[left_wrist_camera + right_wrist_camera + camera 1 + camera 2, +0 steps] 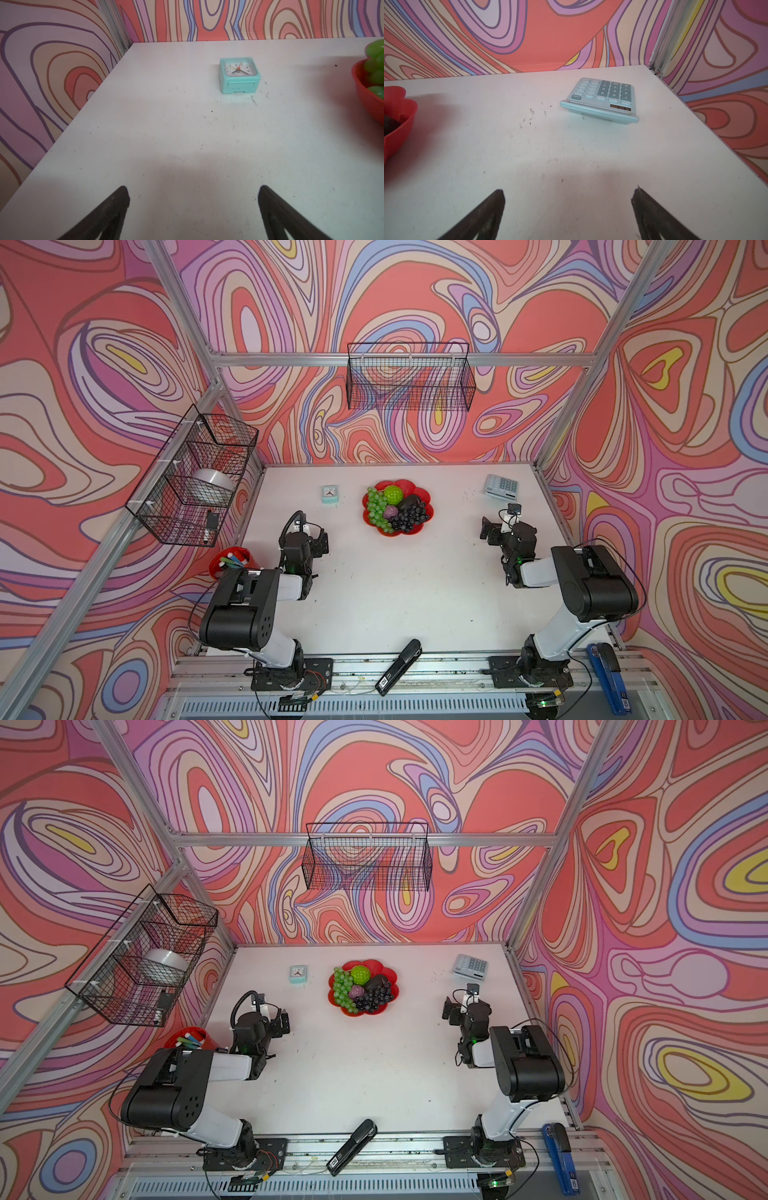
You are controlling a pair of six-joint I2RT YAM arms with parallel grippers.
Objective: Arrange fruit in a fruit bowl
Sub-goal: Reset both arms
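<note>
With the fruit all heaped in the fruit bowl, nothing seems left to grasp — left fingers and right fingers hang well apart, spread wide and empty

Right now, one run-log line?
fruit: five in bowl | left gripper: open, empty | right gripper: open, empty

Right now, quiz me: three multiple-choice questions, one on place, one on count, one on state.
1. The teal clock stands: A on the table beside the fruit bowl; B inside the bowl; C atop the fruit.
2. Fruit pieces in the bowl: A three; B five; C seven.
3. The left gripper and right gripper are: A shut on grapes; B open, empty; C holding the clock.
1 A: it sits on bare table.
2 B: green grapes, dark grapes, lime-green ball, purple fruit, black avocado.
3 B: wrist views show spread jaws, nothing between.
</note>
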